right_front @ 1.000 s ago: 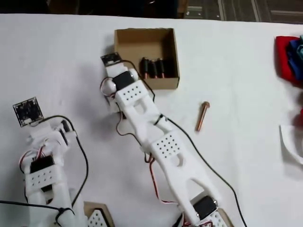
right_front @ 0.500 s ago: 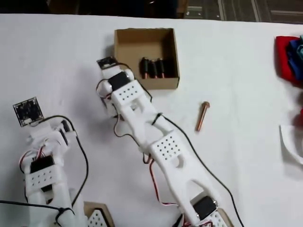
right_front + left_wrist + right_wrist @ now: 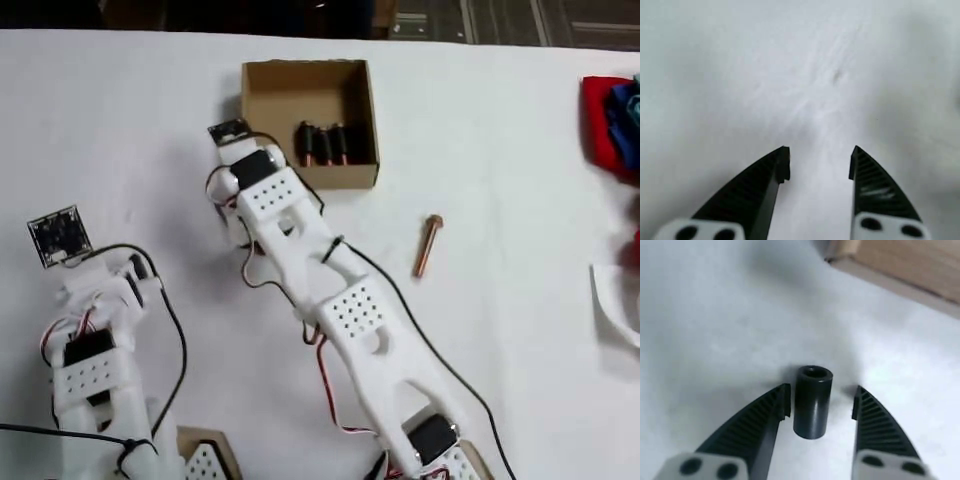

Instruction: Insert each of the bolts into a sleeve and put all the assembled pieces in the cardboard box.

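The sleeve (image 3: 813,402), a short black cylinder, sits on the white table (image 3: 500,150) just off a corner of the cardboard box (image 3: 900,265). In the high view it is hidden beneath the wrist of the right arm (image 3: 340,300). Its long axis runs in line with the fingers, and the open bore is on the end farther from the wrist. Whether it stands or lies cannot be told. The right gripper (image 3: 820,400) is spread around it, one finger close on each side, neither touching.

The bolt (image 3: 428,245), copper-coloured, lies flat on the table well apart from the sleeve, on the other side of the right arm. Its head points toward the far edge and its shank toward the arms, slightly slanted.

Inside the box, against its near wall, three assembled pieces (image 3: 323,143) lie side by side, partly shaded.

The left gripper (image 3: 819,162) is spread open over bare table, and the left arm (image 3: 95,330) sits well away from the box.

A red cloth (image 3: 608,115) is cut off by the edge.
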### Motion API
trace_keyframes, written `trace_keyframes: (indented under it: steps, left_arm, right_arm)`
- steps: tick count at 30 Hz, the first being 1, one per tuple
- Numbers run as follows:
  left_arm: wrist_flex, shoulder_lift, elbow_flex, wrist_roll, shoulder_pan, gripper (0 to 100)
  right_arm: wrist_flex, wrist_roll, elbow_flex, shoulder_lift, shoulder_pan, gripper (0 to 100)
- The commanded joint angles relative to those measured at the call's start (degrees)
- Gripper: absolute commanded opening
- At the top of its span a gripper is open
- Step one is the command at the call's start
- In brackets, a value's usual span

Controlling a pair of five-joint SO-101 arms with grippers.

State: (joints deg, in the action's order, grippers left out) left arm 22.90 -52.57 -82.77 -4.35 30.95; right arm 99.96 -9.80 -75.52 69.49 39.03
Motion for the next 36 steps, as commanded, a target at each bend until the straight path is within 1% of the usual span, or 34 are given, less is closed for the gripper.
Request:
trace_keyframes:
  steps: [1,3,5,6,9,11,13,17,20,24,29,32,36]
  left_arm:
    - [-1.14,-1.14,2.42,-0.35,0.18,21]
    - [-1.14,-1.14,2.42,-0.35,0.18,21]
    - [-1.14,-1.14,2.42,-0.35,0.18,21]
    - [-1.14,-1.14,2.42,-0.35,0.18,21]
    - [-1.14,-1.14,2.42,-0.35,0.18,21]
    - [-1.14,-1.14,2.42,-0.35,0.18,21]
    - [-1.14,-1.14,2.42,-0.35,0.18,21]
    - [-1.14,-1.14,2.42,-0.35,0.18,21]
    - [-1.14,-1.14,2.42,-0.35,0.18,21]
    - [-1.14,-1.14,2.42,-0.35,0.18,21]
    - [-1.14,-1.14,2.42,-0.35,0.18,21]
    - [-1.14,-1.14,2.42,-0.35,-0.18,21]
    - [-1.14,-1.14,2.42,-0.18,-1.49,21]
  right_arm:
    - [1.19,0.44,-0.09,0.04,-0.31,19.7]
    - [1.19,0.44,-0.26,1.10,-0.48,19.7]
    - [1.19,0.44,-0.44,1.89,-0.57,17.1]
    - [1.19,0.44,-0.53,2.07,-0.57,14.3]
    - [1.19,0.44,-0.53,1.71,-0.66,1.5]
    - [1.19,0.44,-0.53,1.71,-0.66,3.3]
    - [1.19,0.44,-0.62,1.63,-0.66,1.6]
    - [1.27,0.44,-0.62,-1.63,-0.84,1.9]
    - [1.27,1.76,-0.18,-8.40,-1.63,1.9]
    - [1.27,8.09,0.09,-20.26,-4.88,1.9]
    - [1.36,8.35,1.76,-36.18,-9.27,1.9]
    - [1.36,8.44,8.79,-47.08,-10.15,1.9]
    - [1.36,8.53,25.14,-63.08,-10.33,1.9]
